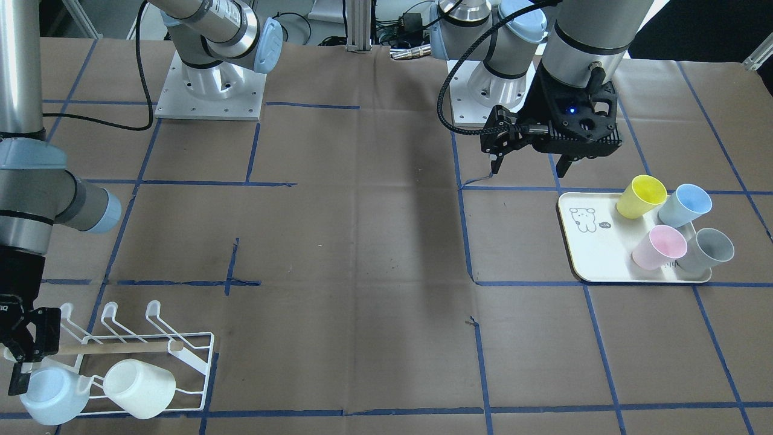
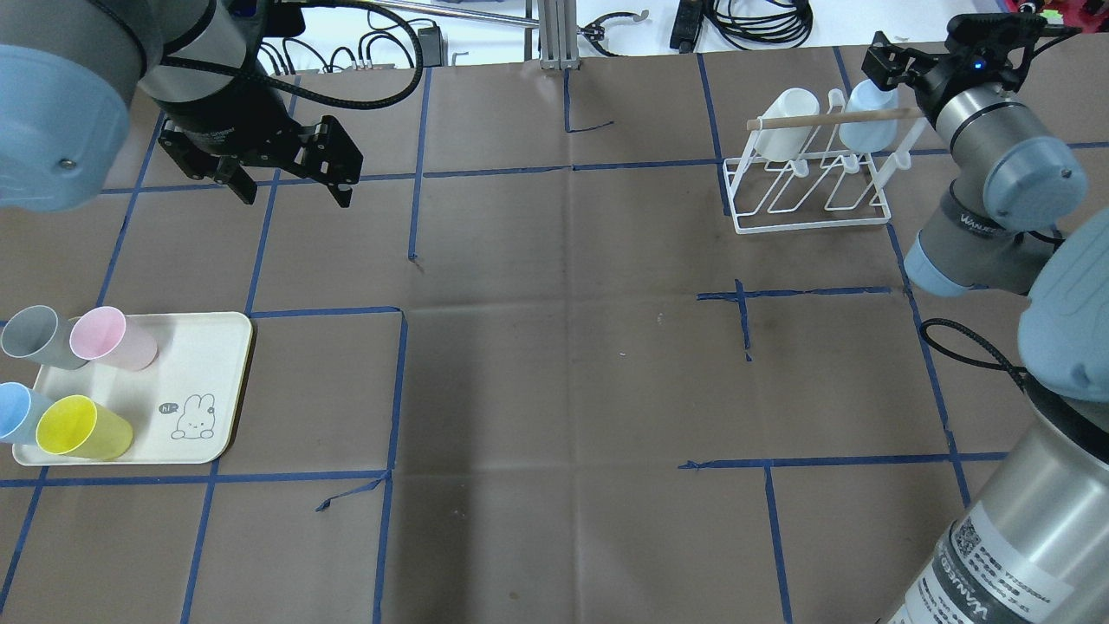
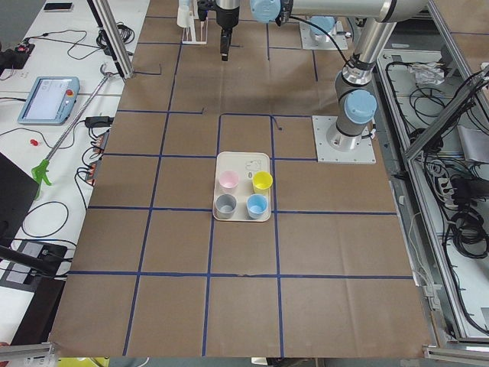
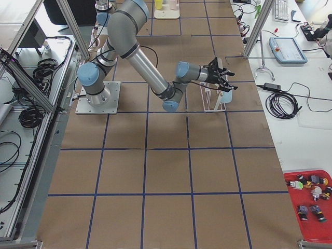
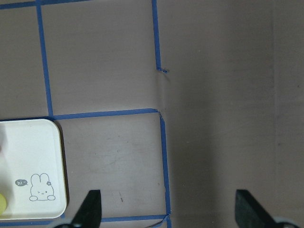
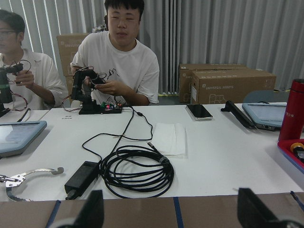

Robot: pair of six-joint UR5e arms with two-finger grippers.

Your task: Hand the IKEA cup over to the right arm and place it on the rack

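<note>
The white wire rack (image 1: pixel 193 356) stands at the table's far right corner and also shows in the overhead view (image 2: pixel 810 212). A white cup (image 1: pixel 140 388) and a light blue cup (image 1: pixel 51 396) hang on it. My right gripper (image 1: pixel 24 362) is open and empty, just beside and above the light blue cup (image 2: pixel 866 121). Its wrist view shows wide-apart fingers (image 6: pixel 95 211) with nothing between them. My left gripper (image 1: pixel 528 166) is open and empty, hovering behind the cream tray (image 1: pixel 595 260). The tray holds yellow (image 1: pixel 641 196), blue (image 1: pixel 685 204), pink (image 1: pixel 659 246) and grey (image 1: pixel 706 249) cups.
The brown table (image 2: pixel 563 364) carries a grid of blue tape. Two arm bases (image 1: pixel 208 90) stand at the robot's edge. Operators sit at a white desk with cables (image 6: pixel 137 173) beyond the rack. The tray corner shows in the left wrist view (image 5: pixel 33 166).
</note>
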